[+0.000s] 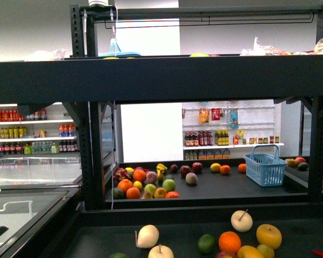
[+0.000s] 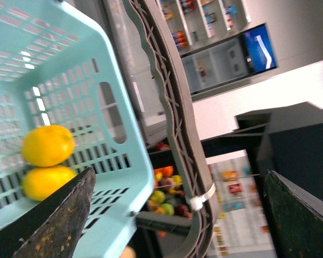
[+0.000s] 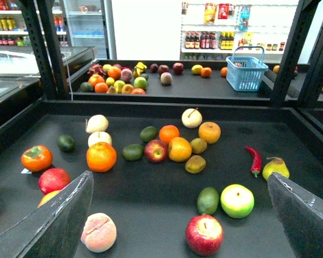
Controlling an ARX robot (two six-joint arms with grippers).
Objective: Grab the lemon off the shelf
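Observation:
The shelf is a black rack of wide lipped trays. On its near tray, loose fruit is spread out, among it a yellow-orange fruit. A bright yellow oval fruit that looks like a lemon lies on the far tray. My right gripper hangs open over the near tray, above a red apple, holding nothing. My left gripper is open and empty beside a pale teal basket. Two lemon-like yellow fruits lie in that basket.
A blue basket stands on the far tray's right side. Black perforated posts flank the trays. A red chilli, a pear, limes, oranges and a peach lie around the right gripper. White shelves of bottles stand behind.

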